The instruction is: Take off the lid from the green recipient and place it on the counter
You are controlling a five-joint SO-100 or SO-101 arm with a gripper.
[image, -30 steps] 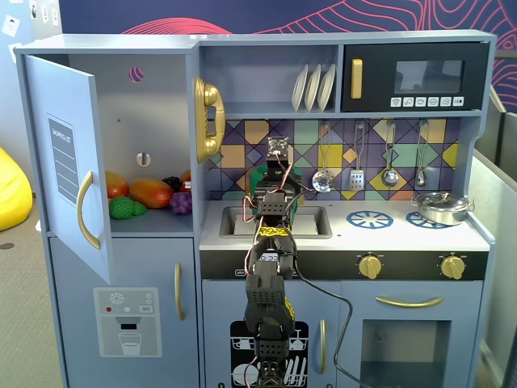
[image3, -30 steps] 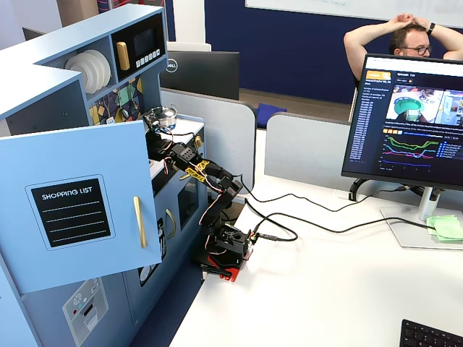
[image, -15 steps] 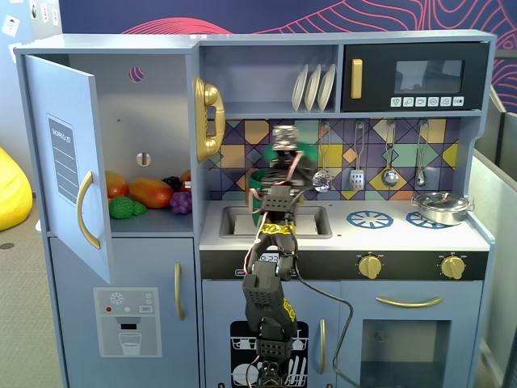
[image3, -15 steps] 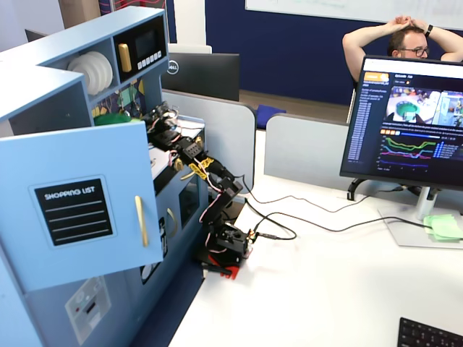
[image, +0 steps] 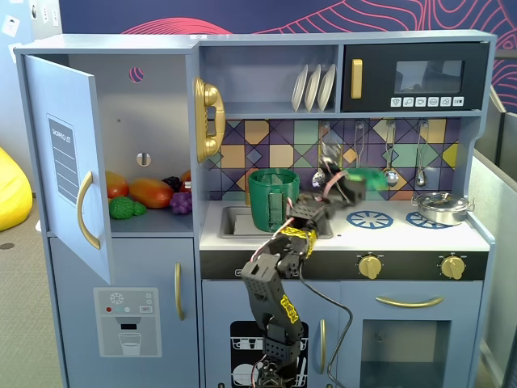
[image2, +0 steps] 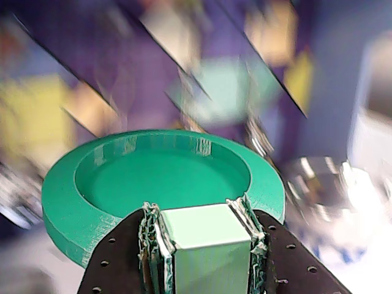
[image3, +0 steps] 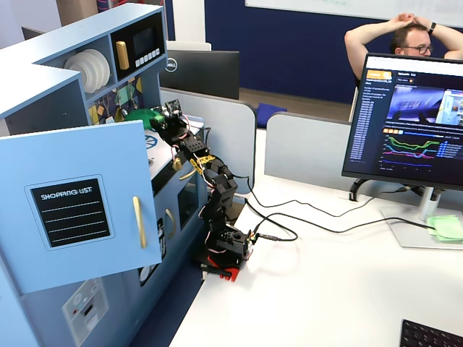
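My gripper (image: pixel 355 184) is shut on the lid's light green knob (image2: pixel 205 236). It holds the green lid (image: pixel 369 178) tilted in the air above the left blue burner ring (image: pixel 369 218) of the counter (image: pixel 404 235). In the wrist view the lid (image2: pixel 122 184) fills the middle, with my gripper (image2: pixel 202 214) clamping the knob from both sides. The green recipient (image: pixel 273 199) stands open in the sink recess, left of the gripper. The lid (image3: pixel 147 116) and gripper (image3: pixel 163 120) also show in a fixed view.
A silver metal pan (image: pixel 443 208) sits on the right burner. Utensils (image: pixel 391 174) hang on the tiled back wall behind the lid. The cabinet door (image: pixel 69 162) at the left stands open, with toy fruit (image: pixel 149 192) on its shelf.
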